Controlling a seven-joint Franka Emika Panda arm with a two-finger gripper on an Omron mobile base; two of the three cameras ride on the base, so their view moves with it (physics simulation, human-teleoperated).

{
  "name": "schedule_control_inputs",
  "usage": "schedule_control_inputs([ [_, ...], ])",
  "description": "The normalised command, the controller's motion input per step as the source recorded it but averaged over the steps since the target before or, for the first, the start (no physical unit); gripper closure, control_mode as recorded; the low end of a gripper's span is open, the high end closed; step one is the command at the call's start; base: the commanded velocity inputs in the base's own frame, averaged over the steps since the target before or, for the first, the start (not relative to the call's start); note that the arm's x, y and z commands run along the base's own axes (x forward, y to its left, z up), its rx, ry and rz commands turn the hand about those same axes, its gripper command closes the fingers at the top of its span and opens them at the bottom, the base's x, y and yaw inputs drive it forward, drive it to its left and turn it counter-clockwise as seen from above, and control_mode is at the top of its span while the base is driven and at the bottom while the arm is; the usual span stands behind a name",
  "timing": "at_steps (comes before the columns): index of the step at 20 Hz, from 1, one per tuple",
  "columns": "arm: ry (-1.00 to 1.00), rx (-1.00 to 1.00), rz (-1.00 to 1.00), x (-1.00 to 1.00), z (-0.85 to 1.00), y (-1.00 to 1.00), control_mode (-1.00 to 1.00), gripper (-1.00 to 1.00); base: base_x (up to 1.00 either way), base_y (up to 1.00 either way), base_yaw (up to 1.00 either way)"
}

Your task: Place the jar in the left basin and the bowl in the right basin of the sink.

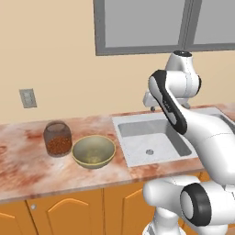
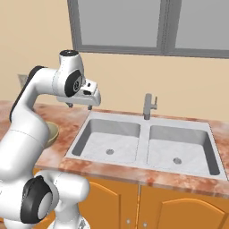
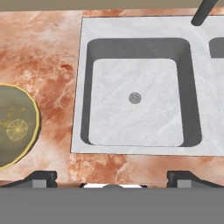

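Two dark fingertips (image 3: 39,178) stand far apart at the bottom of the hand view, so the gripper (image 3: 113,179) is spread wide and grips nothing; it hangs above the near side of the sink (image 3: 83,78). Directly beneath the hand lies the left basin (image 3: 135,100), pale grey-white with a small round drain (image 3: 135,98) at its middle. To the hand's left on the counter, the bowl (image 3: 15,127) shows its pale yellow rim and speckled inside, well apart from the sink's edge. From the left base view the bowl (image 1: 93,151) sits on the counter just left of the sink, and the jar (image 1: 58,138), clear glass with reddish-brown granules, stands upright just beside it on its far-left side. From the right base view the gripper (image 2: 79,106) hovers high above the left basin, toward its near side, with the left basin (image 2: 109,143) and the right basin (image 2: 179,150) side by side, split by a centre divider (image 2: 144,143). An angular grey faucet (image 2: 149,105) rises behind that divider.
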Motion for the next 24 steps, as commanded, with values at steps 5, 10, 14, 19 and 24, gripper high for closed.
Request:
schedule_control_inputs([
  [5, 0.0, 0.0, 0.0, 0.0, 0.0, 0.0, 1.0, -1.0, -0.04, -0.36, 0.0],
  [10, 0.0, 0.0, 0.0, 0.0, 0.0, 0.0, 1.0, -1.0, -0.03, -0.35, 0.0],
  [14, 0.0, 0.0, 0.0, 0.0, 0.0, 0.0, 1.0, -1.0, 0.0, -0.29, 0.0],
  [19, 0.0, 0.0, 0.0, 0.0, 0.0, 0.0, 1.0, -1.0, 0.0, -0.27, 0.0],
  [24, 0.0, 0.0, 0.0, 0.0, 0.0, 0.0, 1.0, -1.0, 0.0, -0.25, 0.0],
])
